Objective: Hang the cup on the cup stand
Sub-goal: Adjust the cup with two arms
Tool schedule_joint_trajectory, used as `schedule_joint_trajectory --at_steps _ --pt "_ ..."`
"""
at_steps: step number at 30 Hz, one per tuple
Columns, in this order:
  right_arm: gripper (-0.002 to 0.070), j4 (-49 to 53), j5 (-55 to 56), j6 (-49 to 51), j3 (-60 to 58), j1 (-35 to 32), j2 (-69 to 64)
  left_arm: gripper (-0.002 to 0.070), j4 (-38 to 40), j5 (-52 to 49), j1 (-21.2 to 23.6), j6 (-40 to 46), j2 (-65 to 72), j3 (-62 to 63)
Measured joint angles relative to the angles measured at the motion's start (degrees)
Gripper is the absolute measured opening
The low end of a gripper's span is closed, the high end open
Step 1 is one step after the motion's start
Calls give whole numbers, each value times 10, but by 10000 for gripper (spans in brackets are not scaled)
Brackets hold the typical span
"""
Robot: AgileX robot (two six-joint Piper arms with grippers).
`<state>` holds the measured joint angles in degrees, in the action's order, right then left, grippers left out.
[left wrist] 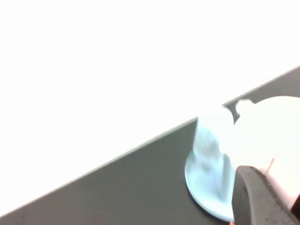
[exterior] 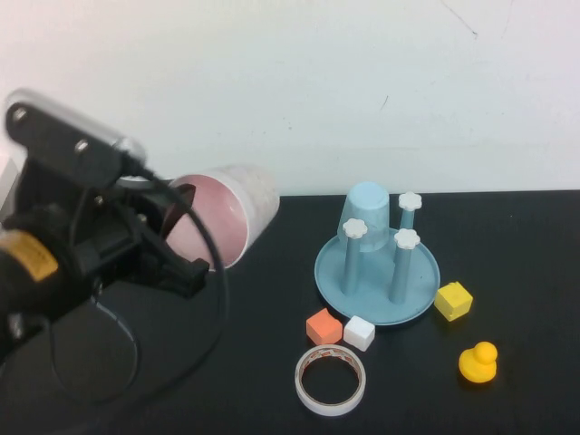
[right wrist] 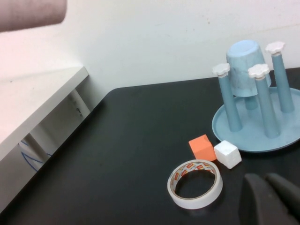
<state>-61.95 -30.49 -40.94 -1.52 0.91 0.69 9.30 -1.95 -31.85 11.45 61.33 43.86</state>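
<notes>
the left gripper [exterior: 186, 237], raised over the left of the black table [exterior: 227, 372], is clamped on the rim of the pink cup [exterior: 237, 207], which lies on its side in the air with its open mouth turned toward the camera and nothing inside. the cup looks like thin, light, stiff plastic, probably a bit slick. a pinch on the rim wall suits it, since it leaves the mouth free to go over a peg. too hard a squeeze might flex the wall.

the cup stand [exterior: 332, 265] sits well to the right of the cup. its dish base holds upright pegs with white flower caps, and a light blue cup [exterior: 366, 210] is already upturned on the rear-left peg. three capped pegs look free.

the right gripper [right wrist: 271, 193] is closed on nothing, raised well above the table, with the tape roll [right wrist: 195, 183], orange cube [right wrist: 203, 146] and white cube [right wrist: 228, 153] at a distance.
</notes>
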Motion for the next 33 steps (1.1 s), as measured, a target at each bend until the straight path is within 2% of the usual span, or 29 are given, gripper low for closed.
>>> schedule_joint_trajectory --at_steps 6,12,33 --pt "-1 0 0 0 0 0 0 6 16 163 0 -21 -11 -77" --pt "-1 0 0 0 0 0 0 5 20 261 0 -41 -11 -112" --pt "-1 0 0 0 0 0 0 5 -2 283 0 -55 -11 -117"
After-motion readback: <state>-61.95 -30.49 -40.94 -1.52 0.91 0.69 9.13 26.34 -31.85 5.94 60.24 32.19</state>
